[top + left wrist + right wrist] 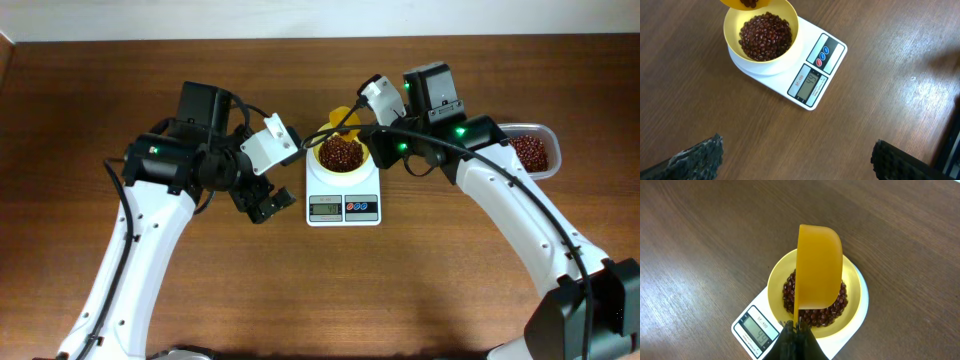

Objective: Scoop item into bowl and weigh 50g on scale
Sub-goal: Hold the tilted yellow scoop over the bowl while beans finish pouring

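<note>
The pale-yellow bowl (341, 155) stands on the white scale (343, 205) and holds many reddish-brown beans (765, 36). The scale's display (811, 84) reads 49. My right gripper (797, 327) is shut on the handle of a bright-yellow scoop (819, 265), held tilted on its side over the bowl (852, 300). The scoop also shows in the overhead view (343, 115), and in the left wrist view (745, 4) with a few beans in it. My left gripper (268, 204) is open and empty, just left of the scale, well above the wood.
A clear plastic tub (545, 140) with more beans (531, 151) stands at the right, behind my right arm. The table is dark brown wood, with a pale wall edge along the back.
</note>
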You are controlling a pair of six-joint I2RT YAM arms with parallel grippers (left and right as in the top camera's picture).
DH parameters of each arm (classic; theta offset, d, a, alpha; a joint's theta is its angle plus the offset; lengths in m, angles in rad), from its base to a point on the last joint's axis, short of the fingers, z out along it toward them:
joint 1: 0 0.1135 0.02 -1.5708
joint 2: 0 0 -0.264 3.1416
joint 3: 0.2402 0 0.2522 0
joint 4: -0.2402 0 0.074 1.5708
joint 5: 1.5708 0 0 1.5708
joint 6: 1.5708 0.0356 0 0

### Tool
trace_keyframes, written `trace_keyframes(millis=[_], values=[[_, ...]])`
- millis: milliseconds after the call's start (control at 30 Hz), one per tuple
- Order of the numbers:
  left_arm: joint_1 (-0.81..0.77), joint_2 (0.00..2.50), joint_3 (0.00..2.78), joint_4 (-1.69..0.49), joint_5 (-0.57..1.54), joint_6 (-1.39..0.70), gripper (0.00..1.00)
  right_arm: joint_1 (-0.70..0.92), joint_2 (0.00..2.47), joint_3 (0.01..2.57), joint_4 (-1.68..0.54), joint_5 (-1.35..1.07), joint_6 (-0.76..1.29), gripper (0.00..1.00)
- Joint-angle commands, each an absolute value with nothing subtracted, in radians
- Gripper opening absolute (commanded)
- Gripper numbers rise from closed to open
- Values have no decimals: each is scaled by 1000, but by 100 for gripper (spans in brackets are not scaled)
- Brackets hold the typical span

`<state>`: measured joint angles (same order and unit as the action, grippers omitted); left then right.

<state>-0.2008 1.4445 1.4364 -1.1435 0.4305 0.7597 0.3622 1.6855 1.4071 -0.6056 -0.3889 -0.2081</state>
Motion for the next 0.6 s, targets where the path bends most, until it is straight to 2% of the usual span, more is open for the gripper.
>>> trace_keyframes(millis=[0, 100, 167, 233, 333, 400, 467, 567], values=[[-200, 1444, 1434, -1143, 448, 773, 99, 375, 1688, 1434, -616, -329, -201, 4], [-200, 1444, 1434, -1143, 448, 773, 99, 375, 1675, 1445, -615, -393, -201, 4], [-200, 1444, 1434, -1143, 448, 773, 99, 375, 1686, 1434, -637, -295, -202, 4], [-200, 1444, 1434, -1143, 448, 773, 99, 375, 1674, 1446, -632, -382, -201, 4], [-200, 1444, 1434, -1143, 448, 773, 99, 375, 1691, 1436, -653, -294, -201, 4], [-200, 1444, 1434, -1143, 448, 773, 99, 380, 1680, 1449, -642, -368, -201, 4], [-200, 1444, 1434, -1143, 448, 773, 99, 386, 1692, 1441, -659, -250, -203, 4], [-200, 1444, 1434, -1143, 448, 773, 99, 387, 1679, 1447, -653, -300, -202, 4]])
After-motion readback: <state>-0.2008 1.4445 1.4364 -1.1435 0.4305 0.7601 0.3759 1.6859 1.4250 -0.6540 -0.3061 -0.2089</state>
